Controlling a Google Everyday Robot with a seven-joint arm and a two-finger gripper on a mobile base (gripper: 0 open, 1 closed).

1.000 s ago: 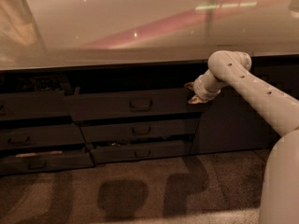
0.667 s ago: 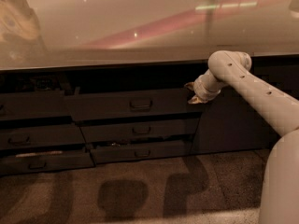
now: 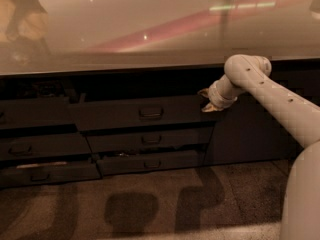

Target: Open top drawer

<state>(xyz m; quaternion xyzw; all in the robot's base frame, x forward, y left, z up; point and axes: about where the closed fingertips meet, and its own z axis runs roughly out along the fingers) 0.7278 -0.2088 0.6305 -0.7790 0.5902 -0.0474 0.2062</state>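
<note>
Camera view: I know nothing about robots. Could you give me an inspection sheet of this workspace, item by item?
Surface: glossy pale countertop, showing reflections.
Job's things: top drawer, dark front with centre handle, dark gap above it.
Clutter: pale strip along a lower left drawer's top edge.
Grippers: gripper at the top drawer's right end.
Cables: nothing seen.
Surroundings: shallower drawers beneath, floor with shadows.

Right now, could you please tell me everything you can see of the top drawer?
The top drawer is a wide, dark grey flat front with a small rectangular handle at its centre, sitting just under the counter, above two shallower drawers. It looks slightly pulled out. The tool is at its right end.
</note>
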